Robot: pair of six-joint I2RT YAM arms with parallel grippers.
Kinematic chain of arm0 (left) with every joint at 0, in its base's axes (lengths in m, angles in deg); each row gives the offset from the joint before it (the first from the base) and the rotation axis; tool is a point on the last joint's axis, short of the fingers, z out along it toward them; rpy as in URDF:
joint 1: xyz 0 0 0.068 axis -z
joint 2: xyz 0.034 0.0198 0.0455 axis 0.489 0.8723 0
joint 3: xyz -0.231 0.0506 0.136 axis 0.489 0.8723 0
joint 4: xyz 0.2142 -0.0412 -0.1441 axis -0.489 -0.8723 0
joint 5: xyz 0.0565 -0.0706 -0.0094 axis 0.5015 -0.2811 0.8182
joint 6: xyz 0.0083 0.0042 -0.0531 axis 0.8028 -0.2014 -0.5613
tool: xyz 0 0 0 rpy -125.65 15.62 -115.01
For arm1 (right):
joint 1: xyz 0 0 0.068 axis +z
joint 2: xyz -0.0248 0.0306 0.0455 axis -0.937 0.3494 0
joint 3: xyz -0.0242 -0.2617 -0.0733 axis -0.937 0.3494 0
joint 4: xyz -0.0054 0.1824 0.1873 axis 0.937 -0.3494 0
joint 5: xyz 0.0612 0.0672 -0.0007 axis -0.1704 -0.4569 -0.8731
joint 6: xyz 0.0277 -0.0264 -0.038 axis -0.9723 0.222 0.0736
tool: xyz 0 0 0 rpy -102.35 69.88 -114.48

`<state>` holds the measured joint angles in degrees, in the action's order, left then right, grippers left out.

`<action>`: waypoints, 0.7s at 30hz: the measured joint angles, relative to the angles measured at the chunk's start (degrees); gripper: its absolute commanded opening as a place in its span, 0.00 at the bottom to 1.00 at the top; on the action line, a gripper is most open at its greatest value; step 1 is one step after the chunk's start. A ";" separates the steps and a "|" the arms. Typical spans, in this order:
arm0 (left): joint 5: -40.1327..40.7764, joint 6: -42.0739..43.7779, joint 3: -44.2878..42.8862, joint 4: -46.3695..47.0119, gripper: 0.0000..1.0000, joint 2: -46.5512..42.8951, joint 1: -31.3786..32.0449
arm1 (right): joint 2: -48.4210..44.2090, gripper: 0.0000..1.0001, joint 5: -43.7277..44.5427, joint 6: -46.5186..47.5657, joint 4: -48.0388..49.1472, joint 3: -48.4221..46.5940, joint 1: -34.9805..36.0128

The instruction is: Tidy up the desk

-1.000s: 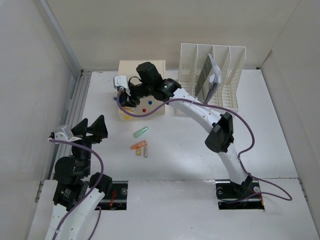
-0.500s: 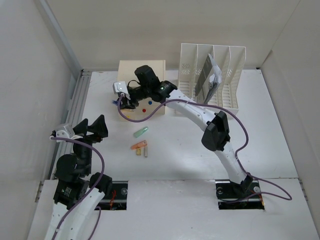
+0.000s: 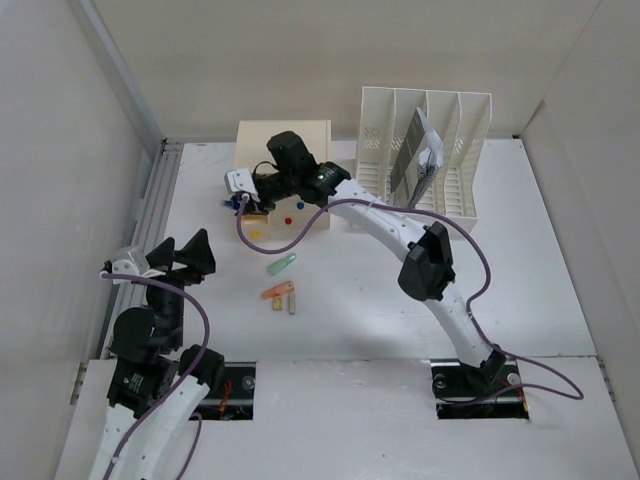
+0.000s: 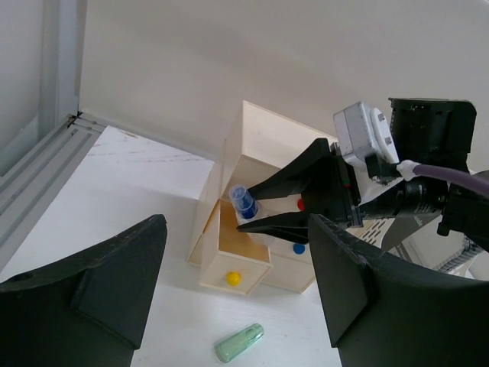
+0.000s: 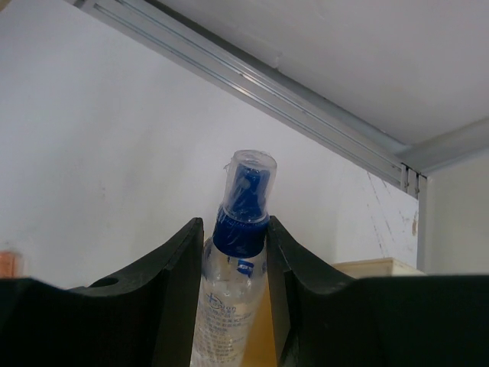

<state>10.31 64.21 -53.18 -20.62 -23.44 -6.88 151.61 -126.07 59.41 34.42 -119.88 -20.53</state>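
Note:
On the white desk (image 3: 380,300), my right gripper (image 3: 238,198) is shut on a clear spray bottle (image 5: 233,267) with a blue cap. It holds the bottle tilted over the open bottom drawer (image 4: 233,264), the one with the yellow knob, of a cream drawer box (image 3: 285,140). In the left wrist view the bottle (image 4: 244,203) sits between the right gripper's fingertips (image 4: 263,218) just above that drawer. My left gripper (image 3: 183,256) hovers open and empty over the desk's near left, facing the box.
A pale green tube (image 3: 282,264) lies in front of the drawer box, with an orange piece (image 3: 277,292) and small bits (image 3: 292,302) nearer. A white slotted file rack (image 3: 430,150) holding a booklet stands at the back right. A ribbed metal rail (image 3: 150,220) runs along the left edge.
My right gripper has lowered the spray bottle a little, over the open drawer. The left gripper has barely shifted.

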 measured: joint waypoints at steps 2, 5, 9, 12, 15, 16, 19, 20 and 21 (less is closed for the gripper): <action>0.11 0.00 0.00 -0.02 0.72 0.26 0.00 | 0.57 0.00 0.61 1.81 -0.15 -0.02 -0.09; 0.15 0.02 0.00 -0.02 0.72 0.48 0.00 | 1.40 0.00 1.40 4.96 -0.20 -0.02 -0.20; 0.17 0.02 0.00 -0.04 0.72 0.63 0.00 | 1.92 0.00 2.97 8.70 -0.98 -0.02 -0.20; 0.17 0.02 0.00 -0.04 0.72 0.85 0.00 | 1.92 0.00 4.04 10.60 -1.07 -0.02 -0.20; 0.17 0.02 0.00 -0.04 0.72 0.98 0.00 | 1.92 0.05 5.01 11.80 -1.16 -0.02 -0.20; 0.17 0.02 0.00 -0.02 0.72 0.98 0.00 | 1.92 0.13 5.44 12.09 -1.11 -0.02 -0.20; 0.17 0.02 0.00 -0.04 0.72 0.98 0.00 | 1.92 0.41 7.02 13.05 -1.11 -0.02 -0.20; 0.17 0.00 0.00 -0.04 0.72 0.98 0.00 | 1.92 0.46 7.54 13.29 -1.20 0.02 -0.15; 0.17 0.02 0.00 -0.04 0.72 0.98 0.00 | 1.92 0.62 8.22 13.53 -1.38 0.09 -0.07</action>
<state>10.48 64.24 -53.18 -20.66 -22.46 -6.88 153.53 -117.86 72.94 33.04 -119.79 -20.60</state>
